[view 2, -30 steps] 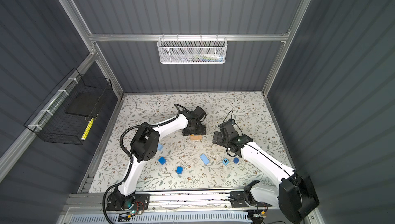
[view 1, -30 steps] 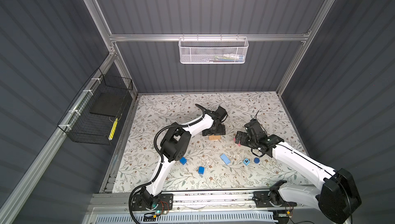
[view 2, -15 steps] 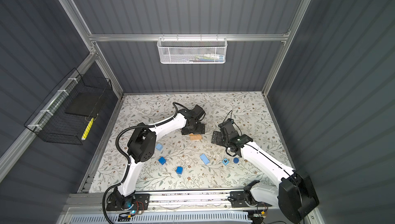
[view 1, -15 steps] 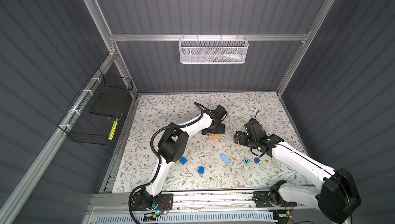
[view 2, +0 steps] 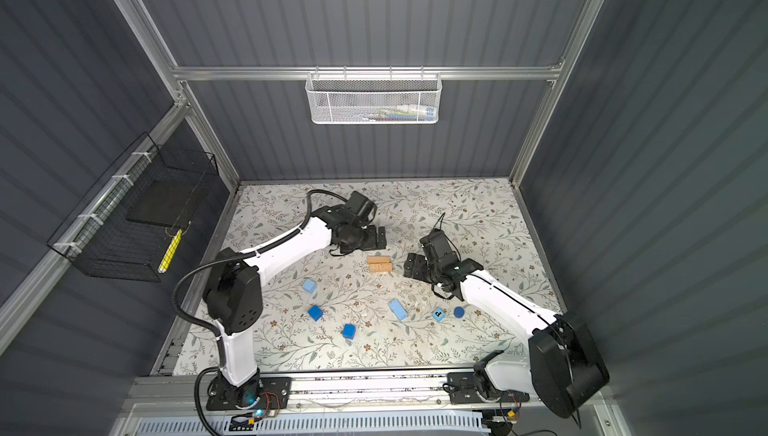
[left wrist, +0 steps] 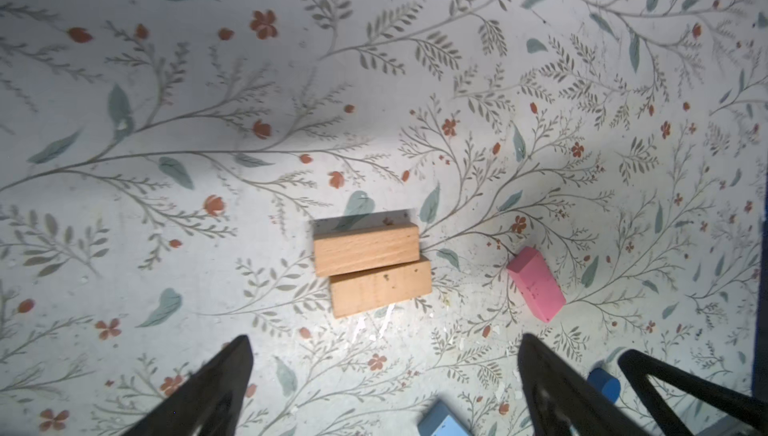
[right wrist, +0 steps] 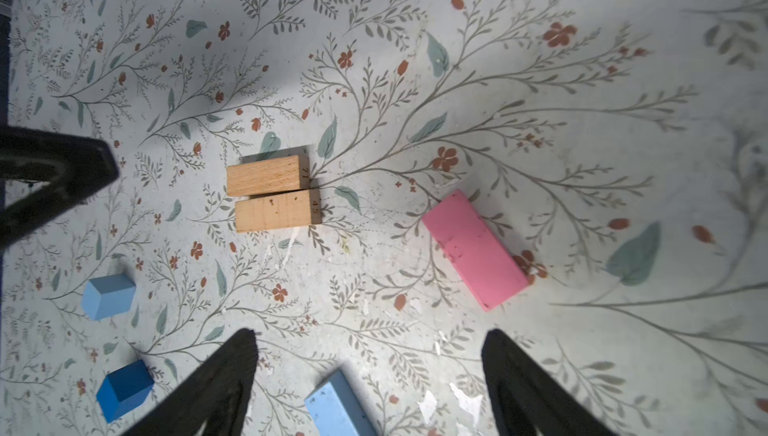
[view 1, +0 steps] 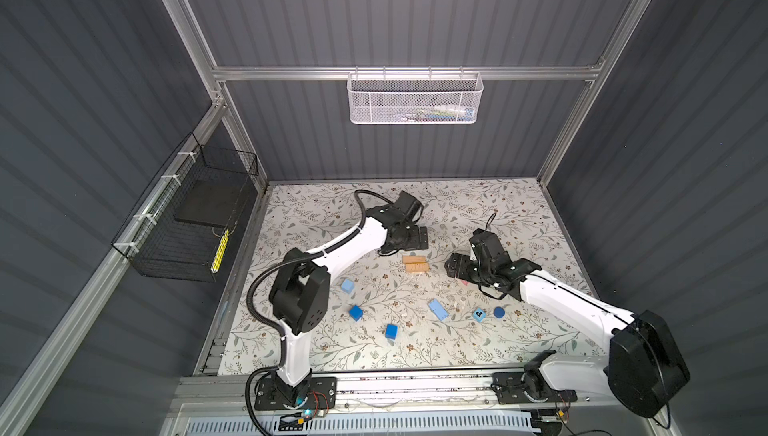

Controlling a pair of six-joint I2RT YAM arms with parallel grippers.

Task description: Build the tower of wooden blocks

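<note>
Left claw (left wrist: 384, 340) has backed off toward the far edge of the worktop (view 1: 498, 205), jaws wide and empty. The two tan bars (left wrist: 370, 267) now sit side by side, touching, around the middle, so the base looks done. Right claw (right wrist: 370, 334) hovers by the pink bar (right wrist: 473, 247) on the right-edge side of that pair, jaws apart, nothing gripped yet. Guessing pink goes next. The blue blocks (view 1: 356, 312) lie loose nearer the front edge.

The left arm (view 1: 353, 242) and right arm (view 1: 561, 301) are showing white link shells and black joint housings. A black corrugated cable (view 1: 249, 296) is running from the left arm's black base plate (view 1: 324, 388), with red wires (view 1: 318, 397) beside that plate. The left tool (left wrist: 384, 338) is showing black tapered fingers (left wrist: 220, 384).
</note>
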